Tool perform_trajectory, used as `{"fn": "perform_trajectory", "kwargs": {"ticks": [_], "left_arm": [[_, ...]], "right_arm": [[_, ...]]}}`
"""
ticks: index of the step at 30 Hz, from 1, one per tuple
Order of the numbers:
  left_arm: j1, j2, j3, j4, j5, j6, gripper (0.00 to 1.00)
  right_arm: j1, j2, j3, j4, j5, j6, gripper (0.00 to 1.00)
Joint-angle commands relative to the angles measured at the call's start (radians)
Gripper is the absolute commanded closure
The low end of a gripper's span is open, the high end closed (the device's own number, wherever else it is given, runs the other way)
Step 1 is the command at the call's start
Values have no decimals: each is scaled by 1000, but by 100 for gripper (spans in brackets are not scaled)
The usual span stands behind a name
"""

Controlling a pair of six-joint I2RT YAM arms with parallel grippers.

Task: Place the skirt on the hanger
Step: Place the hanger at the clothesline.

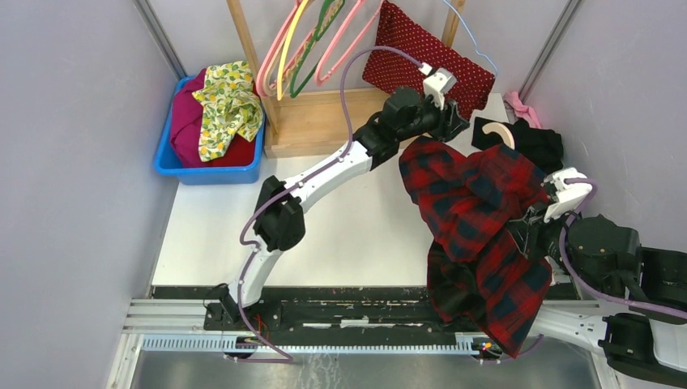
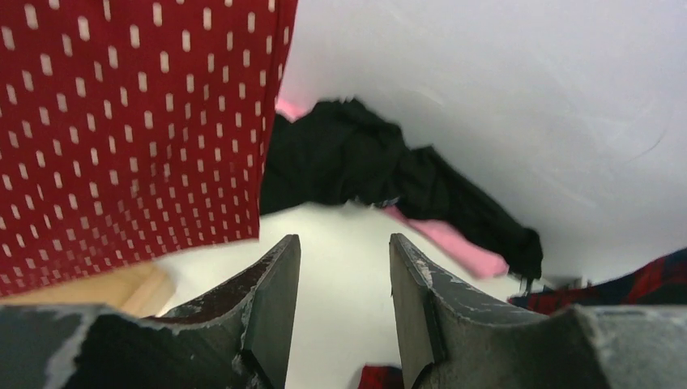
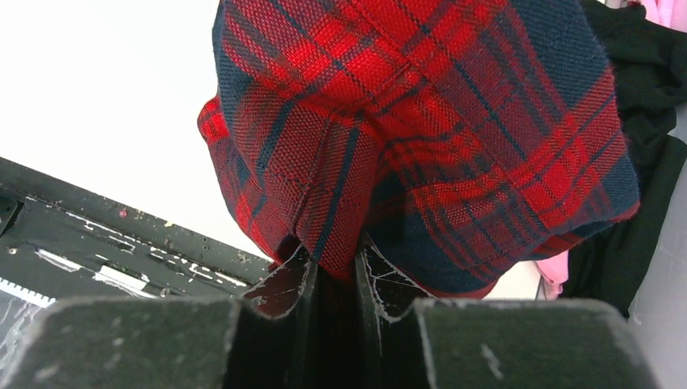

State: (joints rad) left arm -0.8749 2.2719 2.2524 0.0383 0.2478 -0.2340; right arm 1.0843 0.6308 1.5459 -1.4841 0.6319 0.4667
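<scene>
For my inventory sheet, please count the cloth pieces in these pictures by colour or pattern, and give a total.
Dark-red polka-dot skirt: 1
Red-and-black plaid garment: 1
Black garment: 1
Magenta cloth: 1
Yellow lemon-print cloth: 1
Pink cloth: 1
Plain dark-red cloth: 1
Total: 7

The skirt [image 2: 121, 121] is thin matt dark-red cloth printed with white dots; the plaid garment [image 3: 454, 121] has a coarser, visibly ribbed weave. The fingers [image 2: 271, 308] of the left gripper [image 2: 342, 243] are matt black, scuffed pale along their edges. The table [image 1: 348, 219] looks smooth white, the rack [image 1: 312, 126] bare pale wood.
</scene>
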Motion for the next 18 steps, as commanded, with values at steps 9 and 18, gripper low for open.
{"fn": "perform_trajectory", "kwargs": {"ticks": [9,18], "left_arm": [[24,-353,-338,12,-97,56,47],[28,-603,-459,-117,-344,86,45]], "right_arm": [[0,88,73,201,47,-57,99],[-1,215,108,330,78,-123,99]]}}
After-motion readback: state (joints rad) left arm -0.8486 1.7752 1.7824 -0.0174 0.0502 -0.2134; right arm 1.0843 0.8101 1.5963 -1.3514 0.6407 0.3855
